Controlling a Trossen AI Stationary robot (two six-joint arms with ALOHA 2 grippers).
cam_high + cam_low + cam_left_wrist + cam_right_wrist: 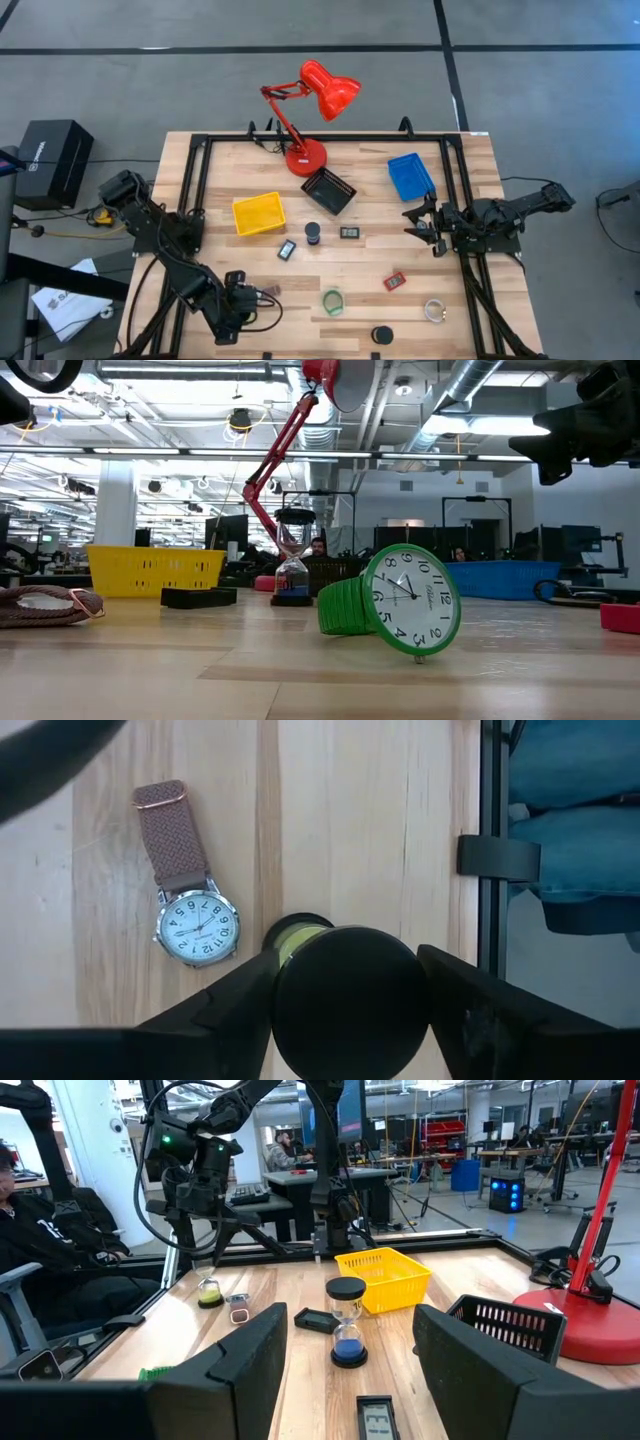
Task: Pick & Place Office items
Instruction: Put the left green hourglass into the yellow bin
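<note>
My left gripper [346, 982] hangs over the table's near left part [238, 298], shut on a small hourglass with yellow-green sand [208, 1291]. A watch with a braided brown strap [190, 910] lies flat beside it. My right gripper [422, 225] hovers open over the table's right side, touching nothing. On the table stand or lie a blue-sand hourglass [313, 233], two small black pieces [287, 250] [350, 232], a red piece [394, 282], a green watch [400, 605], a clear ring [434, 310] and a black puck [382, 335]. My left gripper pinches the hourglass's round black top cap [345, 1020] between its two fingers [240, 1005], coming from above and pointing down. The hourglass stays upright below the fingers. Whether its base [209, 1302] stands on the table or just clear of it, I cannot tell.
A yellow tray [258, 213], a black mesh tray [328, 190] and a blue tray [410, 175] sit across the table's middle and far part. The red desk lamp [306, 155] stands at the far edge. A black rail frame [200, 150] runs along the table's sides.
</note>
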